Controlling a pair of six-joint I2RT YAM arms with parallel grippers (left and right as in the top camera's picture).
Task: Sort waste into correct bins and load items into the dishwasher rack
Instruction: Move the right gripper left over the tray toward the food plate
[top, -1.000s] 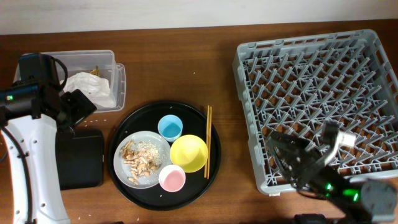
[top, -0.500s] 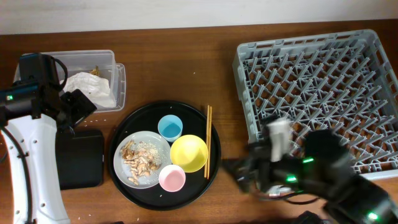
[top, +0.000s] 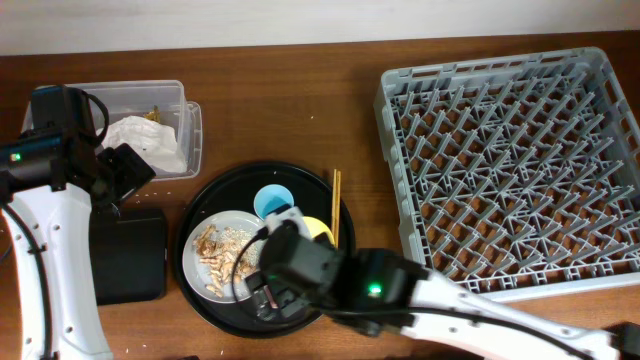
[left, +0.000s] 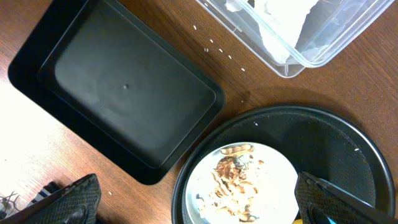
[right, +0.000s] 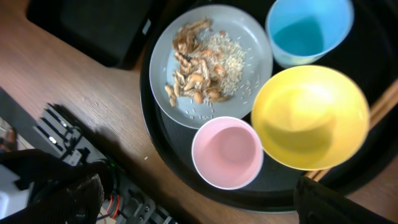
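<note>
The right fingers (right: 339, 202) stand wide apart with nothing clamped. Just ahead of them, roughly midway between the two, sits the small pink bowl (right: 227, 152). Touching it on one side is the larger yellow bowl (right: 311, 118), with the wooden chopsticks (right: 382, 102) showing at its outer edge. Farther ahead lies the grey plate (right: 255, 34), carrying beige-brown food scraps (right: 193, 68) and rice. The light-blue bowl (right: 308, 28) sits beside the plate, farthest from the fingertips. All of these rest on the round black tray (right: 171, 168). The left fingers (left: 71, 199) are also spread wide and hold nothing. The near rim of that round tray and the plate lie between them. Ahead sits the flat black rectangular tray (left: 124, 93), and beyond it on the wooden worktop (left: 348, 81) is the clear plastic box (left: 292, 65) holding the crumpled white napkin (left: 286, 25). The grey dishwasher rack (top: 510, 160) lies well apart from both pairs of fingers, out past the chopsticks.
</note>
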